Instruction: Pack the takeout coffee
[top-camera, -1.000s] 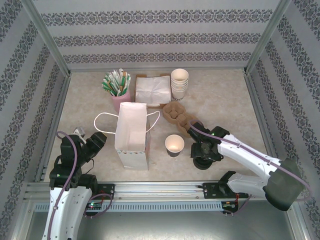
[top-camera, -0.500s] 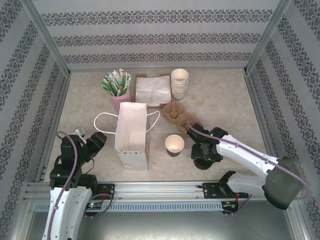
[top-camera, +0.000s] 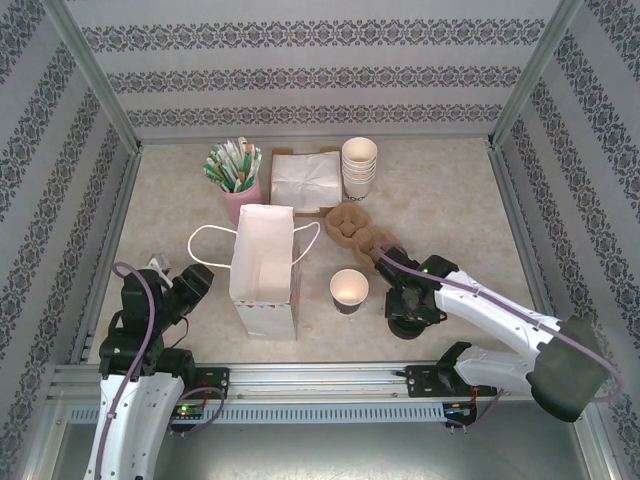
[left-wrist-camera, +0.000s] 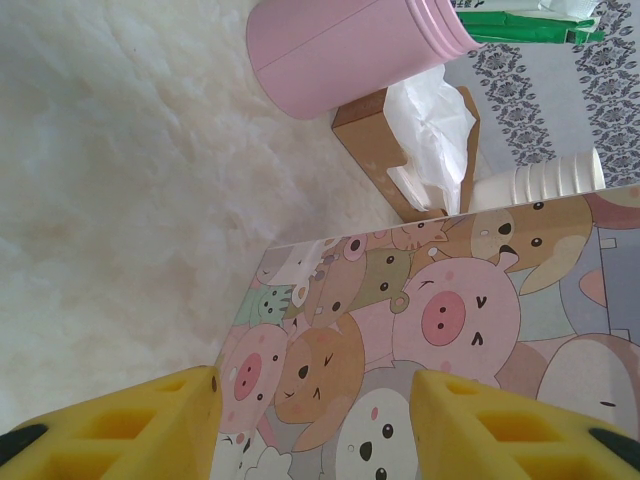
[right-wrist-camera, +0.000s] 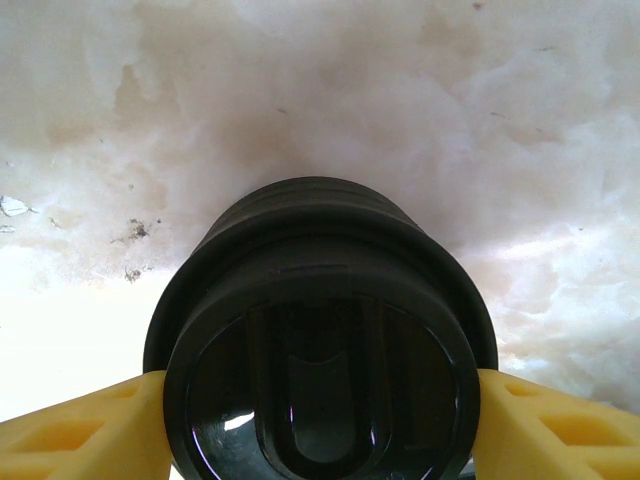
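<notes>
Right pincer (right-wrist-camera: 320, 405) straddles one black lid stack (right-wrist-camera: 320, 290) on the surface (right-wrist-camera: 300, 80), fingers right at the rim. Honestly can't tell if it's clamped. Left pincer (left-wrist-camera: 315, 390) is open beside the one cartoon bag (left-wrist-camera: 440, 320). The one coffee cup (top-camera: 349, 289), lidless, sits mid-frame in the top view, between bag and lids. One cream cup stack (top-camera: 359, 166) is up top.

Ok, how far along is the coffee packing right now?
Early. Done: one paper cup stands by itself next to the open bag, with no lid on. In hand: the right gripper straddles a black lid, grip not clear. Left: lid onto cup, then cup into the bag.
</notes>
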